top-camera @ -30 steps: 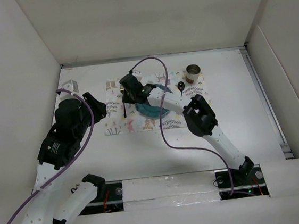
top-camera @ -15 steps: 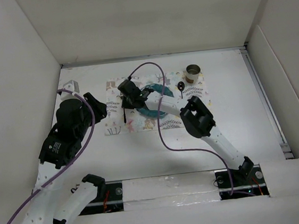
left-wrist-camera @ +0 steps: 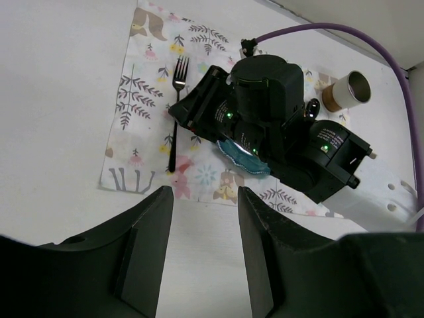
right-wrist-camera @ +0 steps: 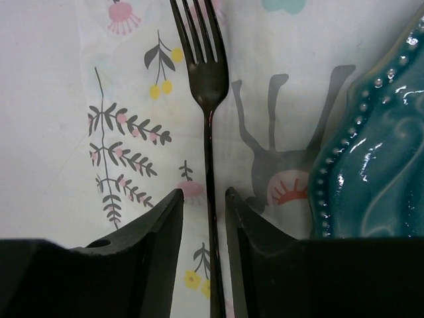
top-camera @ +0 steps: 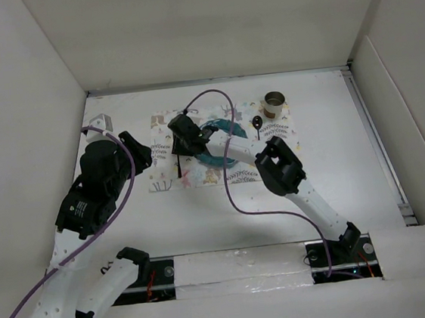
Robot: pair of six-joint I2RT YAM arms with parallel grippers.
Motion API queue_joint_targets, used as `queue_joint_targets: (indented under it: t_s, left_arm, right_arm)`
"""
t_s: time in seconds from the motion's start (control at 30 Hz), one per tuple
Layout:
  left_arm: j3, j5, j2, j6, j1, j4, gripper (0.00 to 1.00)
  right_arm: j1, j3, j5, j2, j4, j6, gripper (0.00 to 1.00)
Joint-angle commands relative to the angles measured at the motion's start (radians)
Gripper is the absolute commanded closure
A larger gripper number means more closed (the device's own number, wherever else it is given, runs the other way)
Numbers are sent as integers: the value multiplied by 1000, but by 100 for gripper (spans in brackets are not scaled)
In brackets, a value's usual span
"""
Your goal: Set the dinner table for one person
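A black fork point(right-wrist-camera: 207, 99) lies flat on the printed placemat point(right-wrist-camera: 126, 132), left of the teal plate point(right-wrist-camera: 377, 165). My right gripper point(right-wrist-camera: 204, 195) hangs just over the fork's handle, open; the handle runs between the jaws, close to the right finger, with a gap on the left. From above, the right gripper point(top-camera: 183, 138) sits over the fork point(top-camera: 176, 159) on the dinner table point(top-camera: 326, 155). My left gripper point(left-wrist-camera: 205, 192) is open and empty above bare table, left of the placemat point(top-camera: 168, 180).
A black spoon point(top-camera: 257, 124) and a paper cup point(top-camera: 274, 105) sit on the placemat's right part, beyond the plate point(top-camera: 216, 157). A small pale object point(top-camera: 98, 121) stands at the back left. White walls enclose the table on three sides.
The right gripper shifted slightly left, then its jaws opened, leaving the fork lying on the placemat. The left arm has not moved.
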Motion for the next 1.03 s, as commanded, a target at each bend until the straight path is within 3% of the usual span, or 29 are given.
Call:
queue_joint_targets:
  t_s: [0.0,0.27,0.47,0.57,0.6,0.63,0.7,0.73,0.87,1.0]
  left_arm:
    - [18,-12,-14,0,-5,53,59]
    - [104,-35,61,6,-5,125,54]
    - [215,-9,167,10,-5,211,47]
    - [310,-33,211,30,-5,242,41]
    - [357,-47,228,35,-5,244,40]
    - [377,-71,234,44,-5,241,37]
    - [423,-105,247,67,-5,228,34]
    - [431,-105,245,67,-5,228,33]
    - [387,-113,238,70,-5,228,32]
    - [290,-70,230,40,-5,233,30]
  right_arm:
    - [-1,34,-7,-57,14,-25,60]
    - [-46,-9,-95,-354,29,-209,39]
    - [-93,-303,-83,-826,0,-382,21]
    - [-162,-440,-6,-1070,-69,-407,21]
    - [-185,-474,17,-1130,-104,-409,26]
    - [-244,-545,52,-1245,-117,-410,1]
    - [-364,-648,71,-1395,-150,-409,0]
    - [-365,-649,71,-1396,-150,-409,0]
    - [-557,-829,83,-1575,-147,-392,0]
    - [-665,-884,-35,-1558,-170,-392,0]
